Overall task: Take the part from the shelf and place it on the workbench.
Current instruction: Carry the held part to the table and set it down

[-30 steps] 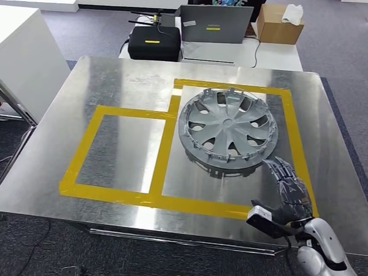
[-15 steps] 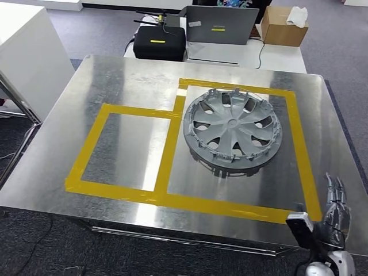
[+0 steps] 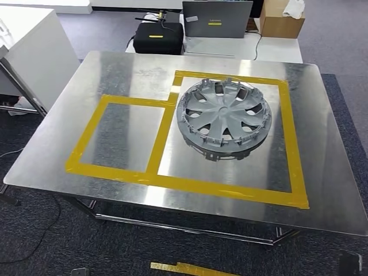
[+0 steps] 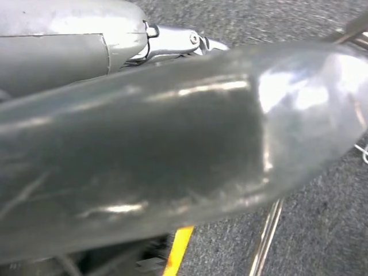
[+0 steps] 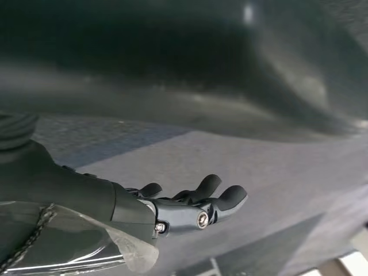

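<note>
The part, a grey wheel cover [image 3: 223, 118], lies flat on the steel workbench [image 3: 130, 75], inside the larger right-hand rectangle of yellow tape [image 3: 286, 132]. No hand touches it. In the right wrist view my right hand [image 5: 186, 207] hangs over grey floor, its dark fingers stretched out with nothing in them. The left wrist view gives a piece of my left hand's grey cover [image 4: 65, 34] beside a blurred grey surface, and its fingers are hidden.
A smaller taped rectangle [image 3: 117, 138] lies left of the wheel cover. Behind the bench are a black case [image 3: 157, 39], a laptop [image 3: 217, 18] and a cardboard box [image 3: 282, 17]. A white cabinet [image 3: 39, 57] stands at the left. A yellow strip [image 3: 186, 268] lies on the carpet.
My right hand drew back from beside the wheel cover, off the bench's front right corner and out of the head view. The camera shifted back. The wheel cover stayed put.
</note>
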Robot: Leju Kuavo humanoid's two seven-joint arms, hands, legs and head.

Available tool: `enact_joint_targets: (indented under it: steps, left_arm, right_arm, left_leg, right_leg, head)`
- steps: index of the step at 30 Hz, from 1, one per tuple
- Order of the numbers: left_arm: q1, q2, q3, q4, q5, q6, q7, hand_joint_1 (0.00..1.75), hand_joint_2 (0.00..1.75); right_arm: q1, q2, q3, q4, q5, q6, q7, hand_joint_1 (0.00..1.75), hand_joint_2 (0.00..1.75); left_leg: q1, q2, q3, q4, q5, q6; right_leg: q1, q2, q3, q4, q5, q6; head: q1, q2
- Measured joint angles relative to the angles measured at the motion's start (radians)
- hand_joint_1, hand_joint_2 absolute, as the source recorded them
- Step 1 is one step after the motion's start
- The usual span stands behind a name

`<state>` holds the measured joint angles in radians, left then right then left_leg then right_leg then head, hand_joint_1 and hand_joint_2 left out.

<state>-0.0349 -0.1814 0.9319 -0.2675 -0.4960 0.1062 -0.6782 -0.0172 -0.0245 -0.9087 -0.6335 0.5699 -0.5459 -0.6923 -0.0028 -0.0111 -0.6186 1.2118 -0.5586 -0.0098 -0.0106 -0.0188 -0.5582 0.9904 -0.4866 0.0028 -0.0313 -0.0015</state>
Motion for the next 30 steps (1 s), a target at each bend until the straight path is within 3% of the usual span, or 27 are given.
enact_joint_targets:
  steps: [2,4,6,7,9,11,12,13,14,15,17,19,21,22,23,26,27,28,29,30]
  left_arm:
    - [-0.003,0.001,0.001,0.0,-0.002,0.002,0.002,0.0,0.0]
    - [-0.006,0.001,0.004,0.0,-0.007,0.006,0.005,0.0,0.0]
    - [-0.006,-0.001,0.009,0.001,-0.011,0.01,0.007,0.0,0.0]
    - [-0.006,-0.001,0.011,0.001,-0.014,0.012,0.007,0.0,0.0]
    - [-0.007,-0.003,0.014,0.001,-0.017,0.015,0.008,0.0,0.0]
    - [-0.007,-0.005,0.016,0.001,-0.018,0.017,0.008,0.0,0.0]
    - [-0.007,-0.006,0.016,0.001,-0.019,0.017,0.009,0.0,0.0]
    - [-0.007,-0.007,0.017,0.001,-0.021,0.017,0.01,0.0,0.0]
    - [-0.007,-0.008,0.017,0.001,-0.023,0.017,0.011,0.0,0.0]
    - [-0.007,-0.008,0.018,0.001,-0.027,0.017,0.015,0.0,0.0]
    - [-0.008,-0.008,0.019,0.002,-0.039,0.022,0.028,0.0,0.0]
    - [-0.009,-0.008,0.019,0.002,-0.053,0.036,0.05,0.0,0.0]
    - [-0.008,-0.008,0.02,0.004,-0.064,0.054,0.074,0.0,0.0]
    - [-0.007,-0.008,0.02,0.005,-0.068,0.062,0.085,0.0,0.0]
    - [-0.004,-0.008,0.021,0.006,-0.07,0.067,0.094,0.0,0.0]
    - [-0.002,-0.012,0.023,0.01,-0.074,0.07,0.109,0.0,0.0]
    - [-0.003,-0.013,0.024,0.01,-0.076,0.068,0.11,0.0,0.0]
    - [-0.003,-0.014,0.024,0.01,-0.077,0.067,0.111,0.0,0.0]
    - [-0.004,-0.015,0.024,0.01,-0.079,0.066,0.112,0.0,0.0]
    - [-0.005,-0.016,0.024,0.01,-0.08,0.064,0.112,0.0,0.0]
  right_arm:
    - [-0.008,0.001,-0.028,0.038,-0.002,-0.001,0.0,0.0,0.0]
    - [-0.016,0.001,-0.055,0.076,-0.003,-0.002,0.011,0.0,0.0]
    - [-0.022,0.001,-0.085,0.121,-0.001,-0.002,0.037,0.0,0.0]
    - [-0.022,0.0,-0.097,0.144,0.003,-0.002,0.054,0.0,0.0]
    - [-0.021,-0.002,-0.115,0.184,0.014,-0.003,0.083,0.0,0.0]
    - [-0.021,-0.002,-0.124,0.212,0.023,-0.003,0.099,0.0,0.0]
    - [-0.021,-0.002,-0.128,0.225,0.028,-0.002,0.111,0.0,0.0]
    - [-0.022,-0.002,-0.13,0.238,0.036,0.002,0.129,0.0,0.0]
    - [-0.022,-0.002,-0.132,0.25,0.046,0.009,0.155,0.0,0.0]
    - [-0.023,-0.002,-0.134,0.263,0.06,0.022,0.187,0.0,0.0]
    - [-0.029,0.002,-0.134,0.289,0.085,0.057,0.257,0.0,0.0]
    - [-0.035,0.016,-0.134,0.315,0.105,0.096,0.319,0.0,0.0]
    - [-0.034,0.038,-0.133,0.338,0.121,0.132,0.366,0.0,0.0]
    - [-0.032,0.051,-0.133,0.349,0.128,0.148,0.384,0.0,0.0]
    - [-0.031,0.064,-0.131,0.358,0.136,0.162,0.399,0.0,0.0]
    - [-0.031,0.1,-0.119,0.377,0.165,0.2,0.422,0.0,0.0]
    - [-0.031,0.11,-0.113,0.382,0.173,0.209,0.425,0.0,0.0]
    - [-0.031,0.116,-0.109,0.385,0.178,0.214,0.426,0.0,0.0]
    - [-0.032,0.122,-0.106,0.388,0.182,0.218,0.426,0.0,0.0]
    - [-0.032,0.127,-0.104,0.39,0.183,0.223,0.424,0.0,0.0]
  left_leg:
    - [-0.006,0.001,0.104,-0.153,0.024,0.021]
    - [-0.012,0.003,0.146,-0.228,0.028,0.034]
    - [-0.013,0.004,0.141,-0.237,0.041,0.041]
    - [-0.011,0.005,0.136,-0.243,0.051,0.047]
    - [-0.007,0.008,0.118,-0.254,0.075,0.058]
    - [-0.007,0.01,0.089,-0.253,0.097,0.063]
    - [-0.007,0.011,0.073,-0.251,0.108,0.062]
    - [-0.007,0.012,0.057,-0.25,0.119,0.06]
    - [-0.005,0.012,0.041,-0.247,0.13,0.056]
    - [-0.003,0.012,0.024,-0.243,0.14,0.052]
    - [-0.001,0.01,-0.005,-0.224,0.155,0.04]
    - [-0.002,0.009,-0.024,-0.206,0.168,0.026]
    - [0.0,0.009,-0.032,-0.201,0.182,0.013]
    - [0.003,0.009,-0.035,-0.199,0.179,0.006]
    - [0.006,0.009,-0.04,-0.184,0.154,0.001]
    - [0.009,0.009,-0.067,-0.038,-0.001,-0.012]
    - [0.009,0.009,-0.071,0.023,-0.035,-0.013]
    - [0.009,0.009,-0.067,0.065,-0.044,-0.012]
    - [0.008,0.009,-0.051,0.079,-0.031,-0.008]
    - [0.006,0.007,-0.02,0.058,-0.005,-0.001]
  right_leg:
    - [0.004,0.0,-0.012,0.002,0.011,0.003]
    - [0.005,-0.001,-0.019,0.002,0.023,0.011]
    - [0.003,-0.002,-0.022,0.001,0.034,0.022]
    - [0.001,0.001,-0.026,0.007,0.025,0.027]
    - [0.0,0.008,-0.053,0.063,-0.039,0.036]
    - [-0.002,0.014,-0.092,0.183,-0.132,0.043]
    - [-0.003,0.014,-0.101,0.238,-0.156,0.047]
    - [-0.004,0.014,-0.098,0.269,-0.157,0.051]
    - [-0.006,0.014,-0.078,0.268,-0.137,0.055]
    - [-0.01,0.014,-0.041,0.231,-0.105,0.059]
    - [-0.017,0.016,0.068,0.091,-0.075,0.066]
    - [-0.017,0.019,0.137,-0.015,-0.093,0.056]
    - [-0.012,0.018,0.135,-0.031,-0.101,0.036]
    - [-0.011,0.015,0.128,-0.028,-0.095,0.026]
    - [-0.01,0.013,0.118,-0.026,-0.086,0.016]
    - [-0.007,0.008,0.081,-0.025,-0.053,-0.001]
    - [-0.004,0.006,0.068,-0.024,-0.043,-0.003]
    - [-0.002,0.005,0.055,-0.021,-0.032,-0.004]
    - [0.002,0.007,0.041,-0.018,-0.022,-0.005]
    - [0.005,0.01,0.027,-0.014,-0.011,-0.005]
  head:
    - [0.001,0.0]
    - [0.001,0.0]
    - [0.0,0.0]
    - [0.001,0.0]
    - [0.004,0.0]
    - [0.006,0.0]
    - [0.006,0.0]
    - [0.006,0.0]
    - [0.006,0.0]
    - [0.006,0.0]
    - [0.007,0.0]
    - [0.008,0.0]
    - [0.009,0.0]
    - [0.009,0.0]
    - [0.009,0.0]
    - [0.006,0.0]
    - [0.006,0.0]
    - [0.006,0.0]
    - [0.006,0.0]
    - [0.006,0.0]
